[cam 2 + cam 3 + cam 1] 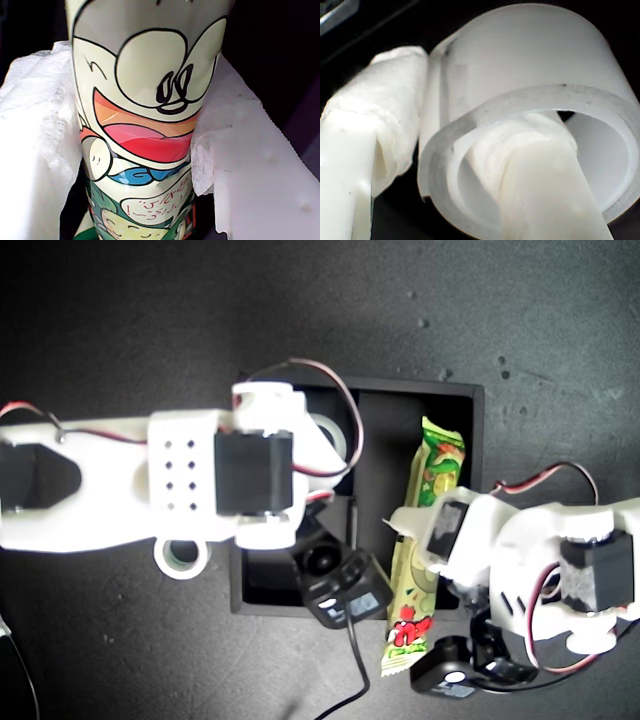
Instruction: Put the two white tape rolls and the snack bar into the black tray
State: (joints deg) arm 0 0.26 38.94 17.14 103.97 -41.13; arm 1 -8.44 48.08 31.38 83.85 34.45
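Exterior view straight down over black tray [470, 395]; wrist views close-up, one on snack bar [145, 125], one on tape roll [530, 100]

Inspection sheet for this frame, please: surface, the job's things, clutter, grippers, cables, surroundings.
Surface: dark matte tabletop with a few pale specks.
Black tray: at centre of the exterior view, partly hidden by both arms.
Snack bar: over the tray's long compartment, tilted, its lower end past the tray's edge.
First tape roll: over the tray, under the second arm.
Second tape roll: on the table outside the tray, at its left in the exterior view.
Clutter: nothing seen.
My first gripper: shut on the snack bar.
My second gripper: shut on the first tape roll's wall, one finger through its centre.
Cables: red and black wires on both arms; black lead trailing down.
Surroundings: nothing seen.
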